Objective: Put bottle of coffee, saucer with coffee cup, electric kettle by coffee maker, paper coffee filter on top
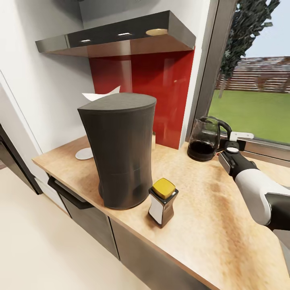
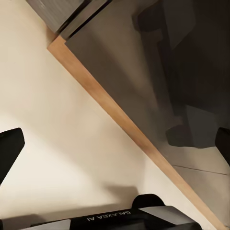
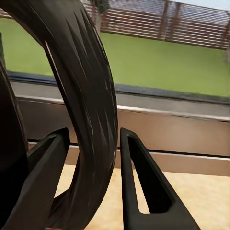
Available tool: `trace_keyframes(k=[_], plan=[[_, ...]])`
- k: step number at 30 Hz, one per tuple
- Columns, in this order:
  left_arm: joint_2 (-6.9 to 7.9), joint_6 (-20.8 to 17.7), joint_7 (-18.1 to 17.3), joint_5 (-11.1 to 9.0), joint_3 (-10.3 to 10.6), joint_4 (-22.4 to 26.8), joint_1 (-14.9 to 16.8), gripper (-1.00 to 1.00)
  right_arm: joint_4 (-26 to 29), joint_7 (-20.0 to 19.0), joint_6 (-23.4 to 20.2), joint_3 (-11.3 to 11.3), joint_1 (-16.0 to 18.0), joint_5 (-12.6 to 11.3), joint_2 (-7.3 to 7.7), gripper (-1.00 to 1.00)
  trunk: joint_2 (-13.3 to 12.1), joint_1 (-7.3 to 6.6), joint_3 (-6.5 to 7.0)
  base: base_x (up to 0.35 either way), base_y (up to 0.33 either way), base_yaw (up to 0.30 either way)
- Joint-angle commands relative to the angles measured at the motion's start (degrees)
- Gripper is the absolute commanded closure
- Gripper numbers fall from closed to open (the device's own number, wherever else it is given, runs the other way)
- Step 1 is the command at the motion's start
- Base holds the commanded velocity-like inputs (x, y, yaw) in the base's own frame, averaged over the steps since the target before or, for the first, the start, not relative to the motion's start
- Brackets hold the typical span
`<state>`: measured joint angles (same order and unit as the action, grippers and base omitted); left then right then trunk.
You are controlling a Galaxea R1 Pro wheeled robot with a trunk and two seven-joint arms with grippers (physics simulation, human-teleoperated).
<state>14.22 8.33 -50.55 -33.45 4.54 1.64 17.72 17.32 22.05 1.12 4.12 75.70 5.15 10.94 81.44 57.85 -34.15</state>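
The dark grey coffee maker (image 1: 121,149) stands on the kitchen countertop (image 1: 209,213), its rounded back toward me. An off-white paper coffee filter (image 1: 100,95) peeks over its top. The bottle of coffee (image 1: 163,201), with its yellow cap, stands just right of the machine. Left of the machine, the white saucer (image 1: 83,153) lies flat. By the window sits the electric kettle (image 1: 204,139). My right gripper (image 1: 226,150) is at its handle (image 3: 91,120), with the fingers (image 3: 143,191) open on either side. My left gripper (image 2: 115,148) hangs open below the counter edge. The coffee cup is out of view.
The glossy black kitchen shelf (image 1: 121,38) juts out above a red backsplash (image 1: 161,88). A window (image 1: 257,100) and its sill run behind the kettle. Grey drawer fronts (image 1: 92,225) with a dark handle sit under the worktop, above pale floor (image 1: 36,249).
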Motion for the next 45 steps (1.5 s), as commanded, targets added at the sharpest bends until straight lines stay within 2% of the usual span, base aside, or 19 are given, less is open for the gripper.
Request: trace_keyframes(k=[1,7,12,14,27,32,45], plan=[[0.01,0.42,-0.10,-0.30,0.47,-0.05,0.04,-1.00,0.00,0.02,0.11,0.45,0.06,0.75,-0.04,1.00,0.03,0.00,-0.05,0.000,0.000,0.000],[0.01,0.39,-0.11,-0.30,0.47,-0.05,0.04,-1.00,0.00,0.06,0.04,0.45,0.06,0.77,-0.04,1.00,-2.38,-1.32,1.03,0.000,0.000,0.000],[0.02,0.40,-0.08,-0.30,0.47,-0.05,0.04,-1.00,0.00,0.08,0.03,0.45,0.06,0.75,-0.04,1.00,-2.38,-1.32,1.03,0.000,0.000,0.000],[0.03,0.38,-0.07,-0.30,0.47,-0.05,0.04,-1.00,0.03,0.05,0.01,0.45,0.06,0.79,-0.04,1.00,-3.18,-1.76,1.39,0.000,0.000,0.000],[0.04,0.39,-0.07,-0.30,0.47,-0.05,0.04,-1.00,0.52,0.01,-0.28,0.45,0.06,0.97,0.17,1.00,-3.18,-1.76,1.39,-0.002,0.000,0.000],[0.05,0.44,-0.07,-0.30,0.47,-0.05,0.04,-1.00,0.66,0.01,-1.79,0.45,0.06,0.95,0.44,1.00,-3.18,-1.76,1.39,-0.147,0.000,0.000],[0.10,0.38,-0.15,-0.30,0.47,-0.01,0.04,-1.00,2.14,0.03,-2.53,0.37,0.06,0.96,0.48,1.00,-3.18,-1.76,1.39,-0.083,0.000,0.000]])
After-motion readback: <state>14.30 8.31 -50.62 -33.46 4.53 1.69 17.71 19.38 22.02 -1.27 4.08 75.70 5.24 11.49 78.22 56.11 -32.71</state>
